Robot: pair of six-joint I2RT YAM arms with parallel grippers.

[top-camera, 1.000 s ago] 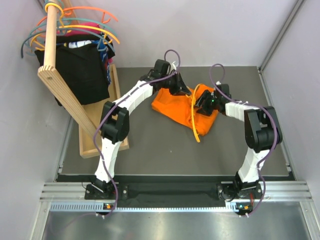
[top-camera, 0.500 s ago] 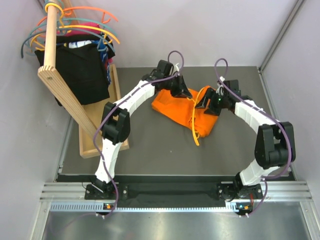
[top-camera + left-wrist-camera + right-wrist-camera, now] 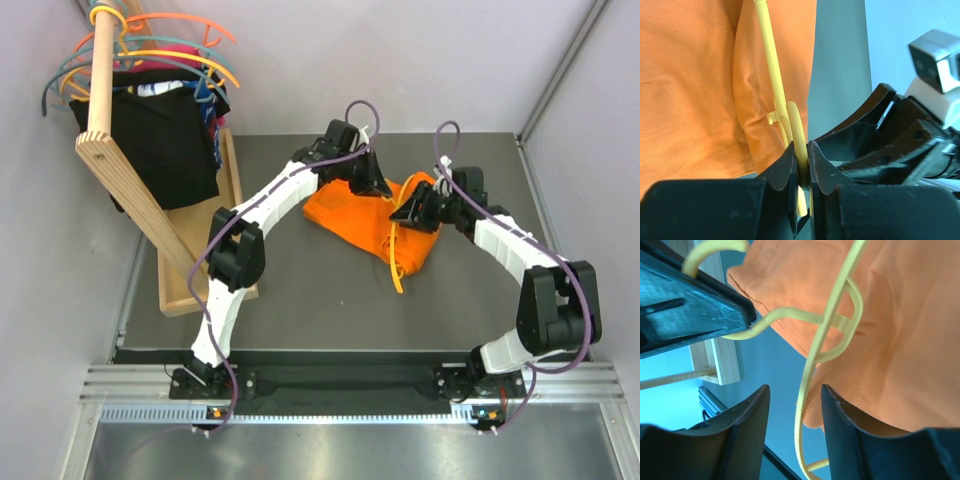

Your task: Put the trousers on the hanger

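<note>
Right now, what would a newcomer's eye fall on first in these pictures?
The bright orange trousers, crumpled at the centre of the top view. On them lies the thin yellow hanger, its hook pinched in the left tool. At far left, a black garment hangs on a wooden rack.

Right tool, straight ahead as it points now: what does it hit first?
Likely the thin arm of the hanger, which runs between the open fingers of the right tool; the trousers lie just behind. Depth is unclear.
</note>
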